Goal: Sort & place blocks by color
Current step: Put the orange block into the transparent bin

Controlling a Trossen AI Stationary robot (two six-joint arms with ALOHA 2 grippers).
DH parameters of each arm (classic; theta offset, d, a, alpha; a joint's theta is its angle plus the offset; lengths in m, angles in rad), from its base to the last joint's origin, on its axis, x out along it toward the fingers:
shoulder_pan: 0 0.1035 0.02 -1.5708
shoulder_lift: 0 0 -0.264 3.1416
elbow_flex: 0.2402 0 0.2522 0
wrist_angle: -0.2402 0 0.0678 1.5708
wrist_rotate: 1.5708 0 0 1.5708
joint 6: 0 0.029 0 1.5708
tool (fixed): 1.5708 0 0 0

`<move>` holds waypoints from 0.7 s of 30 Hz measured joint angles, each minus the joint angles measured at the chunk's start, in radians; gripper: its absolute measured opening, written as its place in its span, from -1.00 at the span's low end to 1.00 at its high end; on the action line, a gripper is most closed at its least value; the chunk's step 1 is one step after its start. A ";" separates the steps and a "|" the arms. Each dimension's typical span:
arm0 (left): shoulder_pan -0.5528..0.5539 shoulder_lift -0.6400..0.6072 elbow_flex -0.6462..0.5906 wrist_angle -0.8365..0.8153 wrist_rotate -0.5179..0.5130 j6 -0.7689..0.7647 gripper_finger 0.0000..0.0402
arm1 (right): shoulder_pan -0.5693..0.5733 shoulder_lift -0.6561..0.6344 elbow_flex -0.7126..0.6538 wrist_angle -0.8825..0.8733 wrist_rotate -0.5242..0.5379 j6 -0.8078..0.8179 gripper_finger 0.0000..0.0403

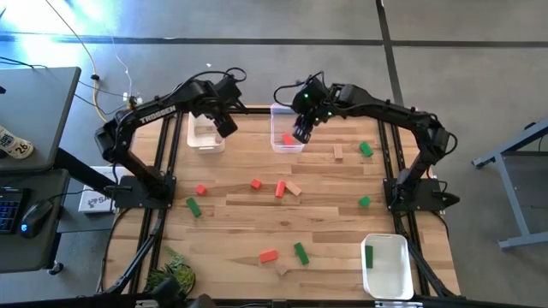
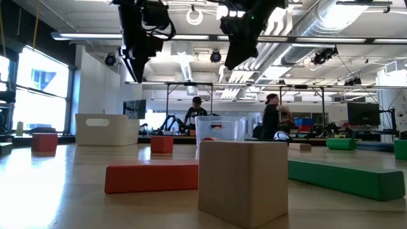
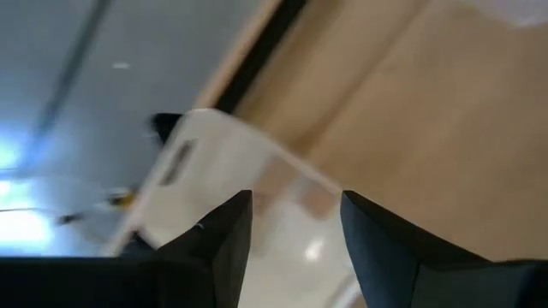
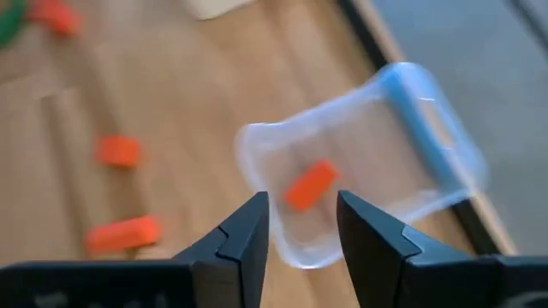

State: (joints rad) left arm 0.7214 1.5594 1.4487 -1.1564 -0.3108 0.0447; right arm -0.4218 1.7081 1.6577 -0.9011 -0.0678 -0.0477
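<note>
My right tool (image 4: 298, 224) hangs open, empty, above clear plastic bin (image 1: 287, 137) at far centre of wooden bench (image 1: 325, 197); one red block (image 4: 310, 185) lies inside. My left tool (image 3: 293, 224), fingers apart, hangs over white rectangular bin (image 1: 205, 133) far left. Red, green, pale wood blocks scattered across bench; green block (image 1: 368, 256) in white bin (image 1: 385, 266) near right.

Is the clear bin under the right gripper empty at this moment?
No, the right wrist view shows one red block lying inside the clear bin.
</note>
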 joint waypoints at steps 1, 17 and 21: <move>-0.002 -0.003 0.000 0.000 0.039 -0.014 -0.16 | 0.009 0.000 0.000 0.001 -0.029 -0.018 -0.37; -0.127 -0.010 0.000 0.001 0.228 -0.102 -0.16 | 0.198 0.018 0.000 0.063 -0.082 -0.360 -0.37; -0.149 -0.010 0.000 0.000 0.229 -0.122 -0.16 | 0.254 0.054 0.000 0.060 -0.073 -0.381 -0.37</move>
State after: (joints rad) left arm 0.5728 1.5490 1.4487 -1.1564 -0.0818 -0.0769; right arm -0.1673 1.7620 1.6577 -0.8413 -0.1405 -0.4283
